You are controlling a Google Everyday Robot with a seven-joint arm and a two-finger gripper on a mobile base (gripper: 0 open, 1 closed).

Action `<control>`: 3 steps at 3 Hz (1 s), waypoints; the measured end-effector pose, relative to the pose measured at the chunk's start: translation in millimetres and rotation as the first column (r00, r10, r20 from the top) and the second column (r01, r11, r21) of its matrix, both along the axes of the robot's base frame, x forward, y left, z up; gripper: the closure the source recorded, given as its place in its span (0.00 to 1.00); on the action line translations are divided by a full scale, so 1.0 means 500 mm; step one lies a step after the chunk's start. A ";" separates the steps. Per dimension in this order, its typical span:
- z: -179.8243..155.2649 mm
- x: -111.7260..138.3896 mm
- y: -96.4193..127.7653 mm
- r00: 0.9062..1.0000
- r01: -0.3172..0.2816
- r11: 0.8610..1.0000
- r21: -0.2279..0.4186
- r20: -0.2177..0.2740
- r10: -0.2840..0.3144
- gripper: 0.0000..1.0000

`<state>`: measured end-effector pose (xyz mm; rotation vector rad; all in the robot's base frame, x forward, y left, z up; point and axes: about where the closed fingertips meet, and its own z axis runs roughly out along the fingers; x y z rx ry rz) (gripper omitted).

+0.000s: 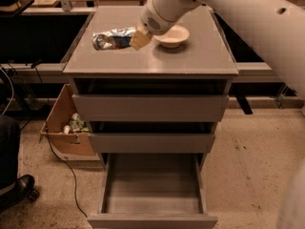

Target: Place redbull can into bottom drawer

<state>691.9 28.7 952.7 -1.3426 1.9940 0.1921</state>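
Observation:
My gripper [140, 38] is over the top of the grey cabinet [190, 61], at the right end of the crinkled silver-and-blue redbull can [112, 38] and just left of the white bowl [171, 35]. It touches or overlaps the can's end. The redbull can is in plain view. The bottom drawer [152, 185] is pulled fully open at the cabinet's foot, and its grey inside holds nothing. The two upper drawers [150, 108] are pulled out only a little.
A cardboard box [66, 128] with rubbish stands on the floor left of the cabinet, with a cable beside it. A shoe [16, 187] shows at the far left. Benches stand behind the cabinet. The big white arm fills the upper right.

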 end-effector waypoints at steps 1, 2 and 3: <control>-0.006 -0.110 -0.008 1.000 -0.014 1.000 0.011 0.008 0.014 1.00; -0.068 -0.241 -0.017 0.999 -0.025 1.000 0.013 -0.027 0.025 1.00; -0.099 -0.297 -0.026 0.999 -0.028 1.000 0.013 -0.044 0.028 1.00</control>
